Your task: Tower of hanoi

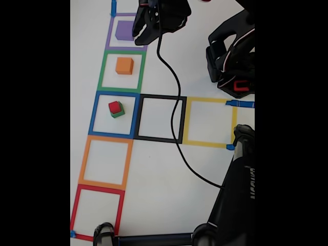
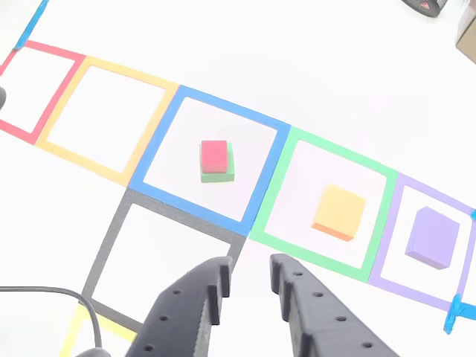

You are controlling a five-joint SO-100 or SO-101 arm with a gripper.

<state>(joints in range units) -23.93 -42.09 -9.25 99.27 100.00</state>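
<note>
White desk (image 1: 154, 169) runs under a chain of taped square outlines, with a black cable (image 1: 174, 102) trailing across it. The red cube (image 2: 214, 155) sits on top of the green cube (image 2: 219, 172) inside the blue outline (image 2: 160, 137); the orange cube (image 2: 339, 211) rests alone in the green outline (image 2: 383, 216), and the purple cube (image 2: 433, 236) in the purple outline (image 2: 387, 271) next door. The pincer (image 2: 249, 275) hangs empty, jaws a small gap apart; in the fixed view it hovers beside the purple cube (image 1: 124, 29).

I'd guess the small pair has to go onto the bigger cubes next. To do that well, spread the jaws wider, come straight down over the red cube, and pinch only it, high enough not to nudge the green one underneath. Keep the cable from dragging through the squares.
</note>
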